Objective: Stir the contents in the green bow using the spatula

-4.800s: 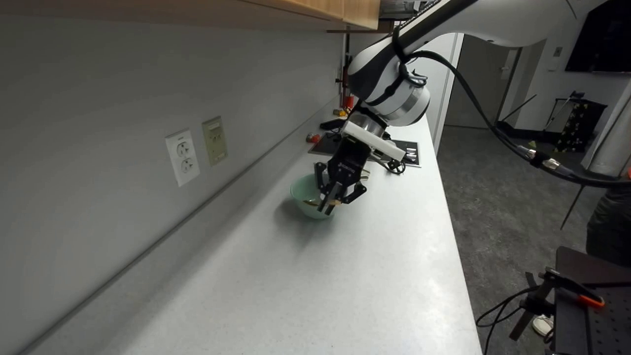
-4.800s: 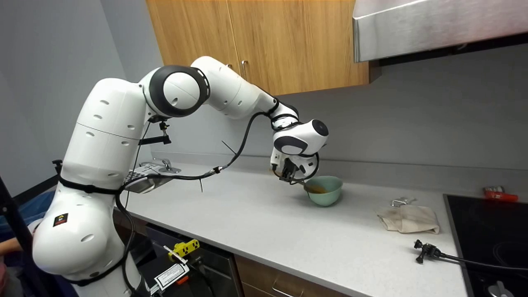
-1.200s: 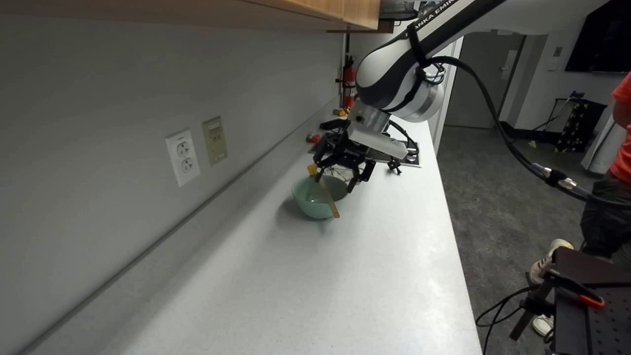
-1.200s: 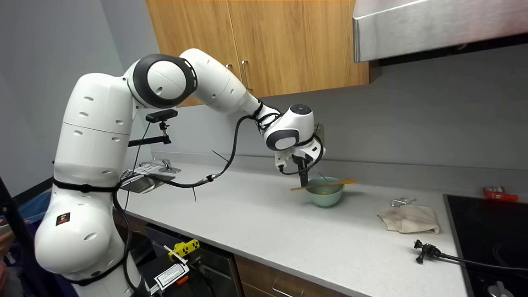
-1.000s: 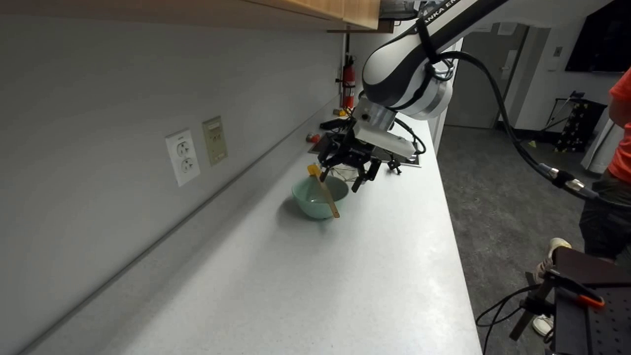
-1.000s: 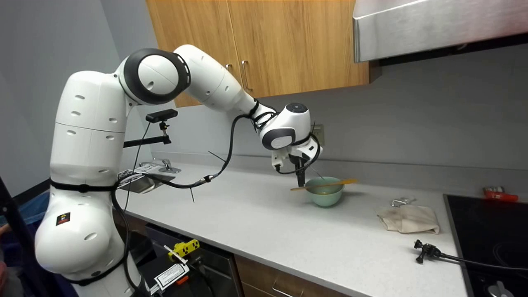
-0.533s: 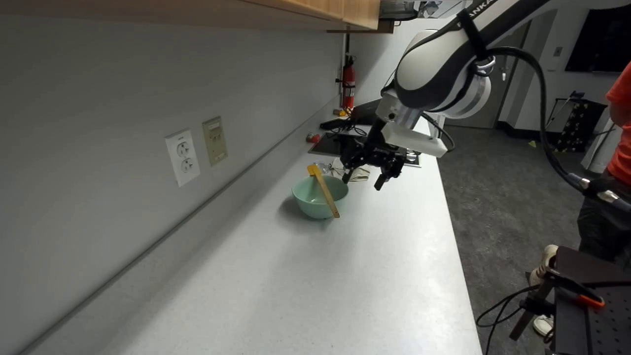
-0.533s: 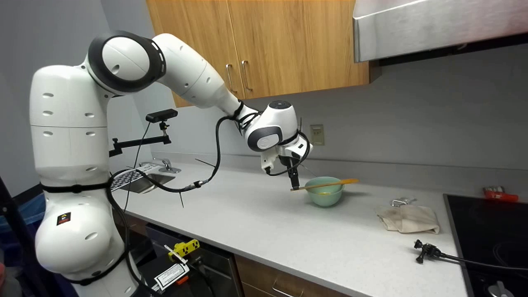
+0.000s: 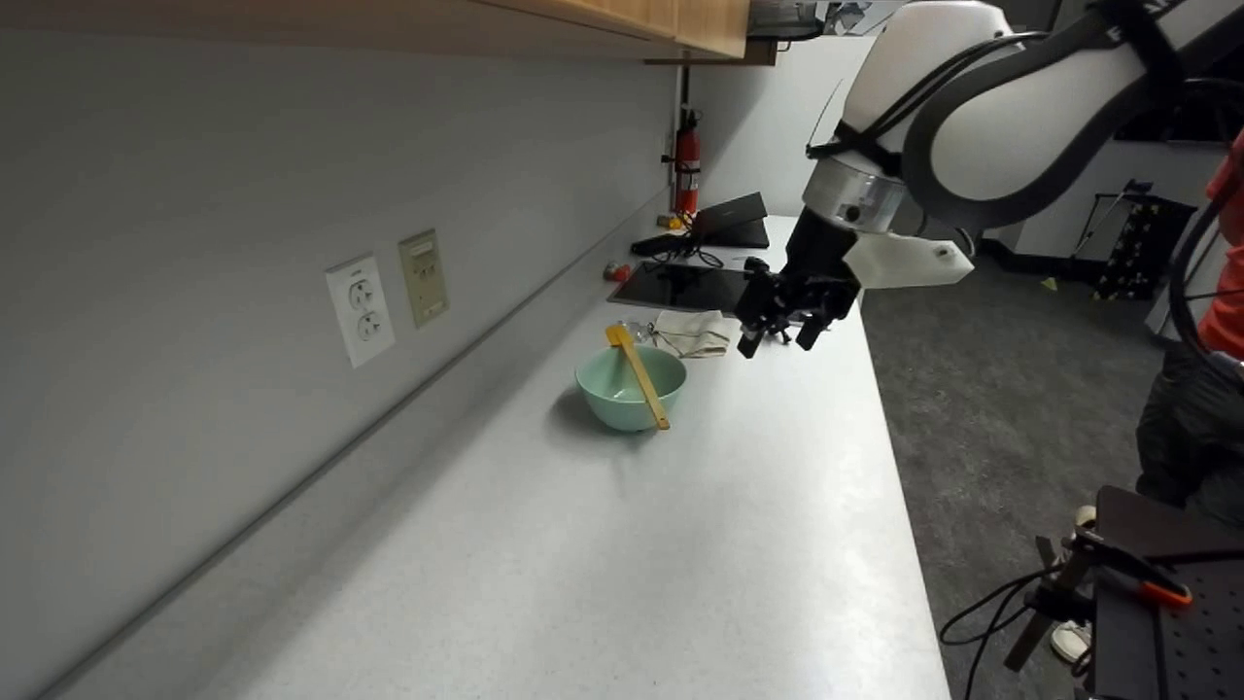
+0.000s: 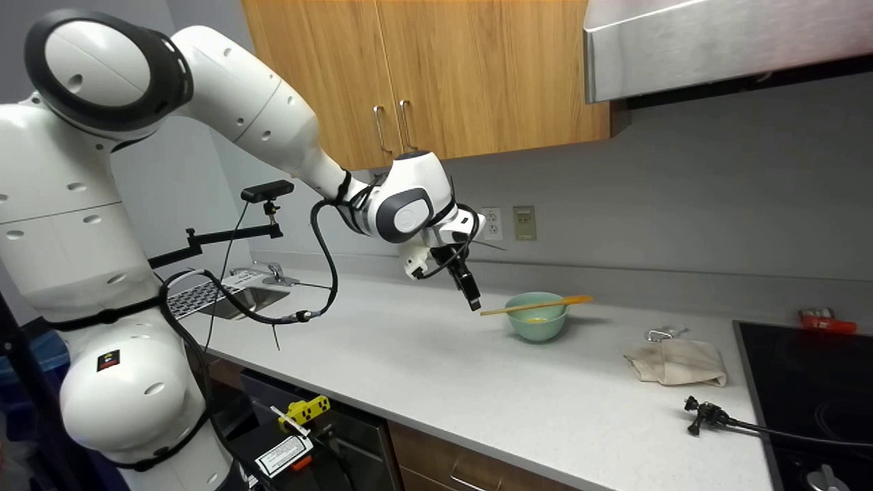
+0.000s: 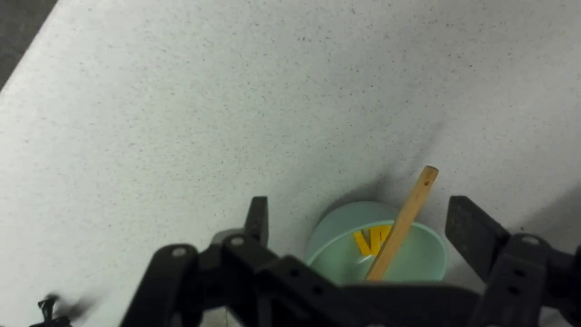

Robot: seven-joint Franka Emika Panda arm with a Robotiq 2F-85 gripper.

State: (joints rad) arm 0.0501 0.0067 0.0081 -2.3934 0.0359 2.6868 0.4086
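Note:
The green bowl (image 9: pixel 610 406) stands upright on the counter, in both exterior views. Across its rim rests the spatula (image 10: pixel 528 307), its orange head (image 9: pixel 618 335) sticking out past one side and its wooden handle past the opposite side. Several yellow pieces (image 11: pixel 375 240) lie inside the bowl in the wrist view. My gripper (image 9: pixel 778 342) hangs above the counter, away from the wall and apart from both bowl and spatula. Its fingers (image 11: pixel 472 231) are spread wide with nothing held; in the wrist view the bowl and handle appear below, between them.
A folded cloth (image 10: pixel 675 361) and a clear item (image 10: pixel 665 333) lie on the counter toward the black cooktop (image 10: pixel 818 382). A black clamp mount (image 10: pixel 709 414) sits near the cooktop. Overhead hangs a wooden cabinet (image 10: pixel 477 75); a sink (image 10: pixel 252 300) is at the far end.
Earlier my fingers were close together at the spatula by the bowl. They have opened, and the arm has drawn back from bowl and wall toward its base. The spatula stays across the rim.

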